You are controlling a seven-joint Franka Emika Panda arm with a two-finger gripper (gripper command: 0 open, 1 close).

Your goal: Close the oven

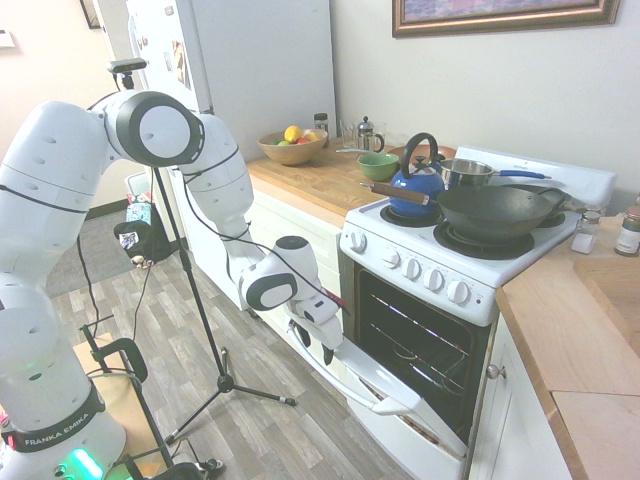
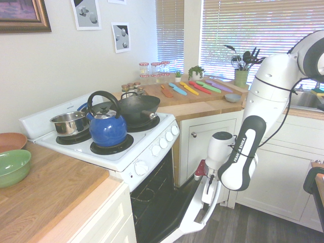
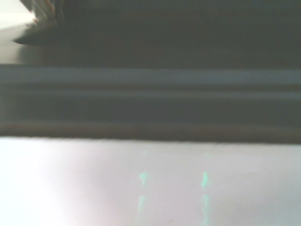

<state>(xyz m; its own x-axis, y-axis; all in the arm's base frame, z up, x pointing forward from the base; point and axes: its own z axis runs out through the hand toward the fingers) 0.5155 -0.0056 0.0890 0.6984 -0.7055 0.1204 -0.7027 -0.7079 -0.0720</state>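
One white oven (image 1: 478,230) between two wooden bench (image 1: 325,180) sections, door (image 1: 380,375) partly open, racks visible. Pincer (image 1: 317,347) at door's top, by bar handle (image 1: 345,385), fingers apart. Blue kettle (image 2: 108,129), steel saucepan (image 2: 69,124), dark wok (image 2: 137,108) on burners.

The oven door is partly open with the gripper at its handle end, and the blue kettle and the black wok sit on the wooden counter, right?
Not quite: the blue kettle and black wok sit on the stove's burners, as the first exterior view shows.
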